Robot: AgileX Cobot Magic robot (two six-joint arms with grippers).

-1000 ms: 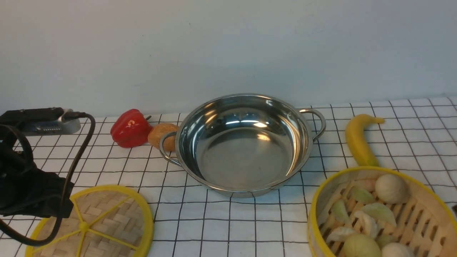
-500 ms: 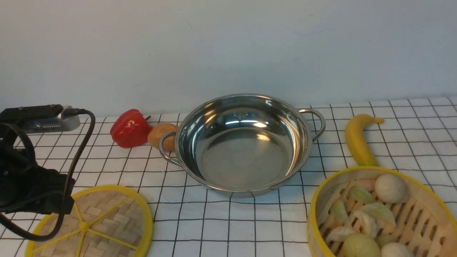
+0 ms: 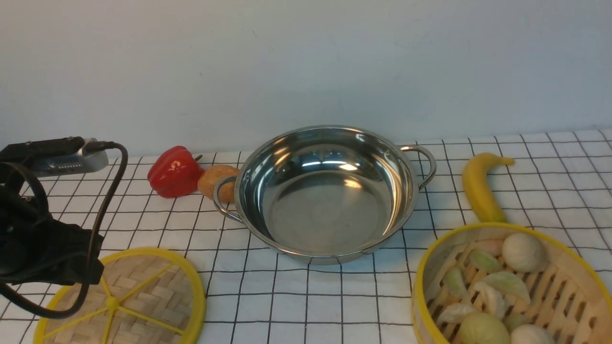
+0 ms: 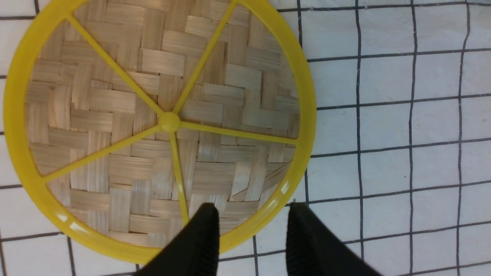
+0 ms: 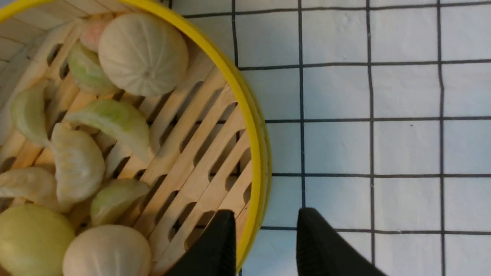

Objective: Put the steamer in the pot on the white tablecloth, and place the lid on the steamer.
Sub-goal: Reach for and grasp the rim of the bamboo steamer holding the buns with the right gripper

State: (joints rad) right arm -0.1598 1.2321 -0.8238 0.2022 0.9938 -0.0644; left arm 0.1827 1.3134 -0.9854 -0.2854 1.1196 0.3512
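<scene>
1. Pot [image 3: 325,196] sits mid-field on the white tablecloth [image 3: 306,296], shiny side up, one wire handle to the left and one to the right.
2. I see the steamer [image 3: 554,286] at the near right, standing on the cloth well apart from the pot, so it is not in the pot yet. Pale dumplings and buns [image 5: 142,53] lie on its slatted bottom.
3. My right wrist camera shows the right pincer [image 5: 264,237] partly open and holding nothing. Its jaws straddle the steamer's yellow rim, with one finger [image 5: 218,245] over the slats and the other over the cloth (I cannot tell how high they sit above the rim).
4. The lid [image 3: 143,291] lies flat on the cloth at the near left, knob up, clear of both pot and steamer.
5. The left pincer [image 4: 251,230] is likewise partly open and empty. The lid's rim runs between its jaws, one finger [image 4: 203,241] being over the weave and one off the lid.
6. In the front view the left arm's black bulk covers the lid's left edge, and a black cable [image 3: 107,191] loops beside it.
7. Behind the pot's left handle I see a red pepper [image 3: 174,172] and a brown potato-like lump [image 3: 217,181] side by side. A banana [image 3: 478,188] lies just beyond the steamer.
</scene>
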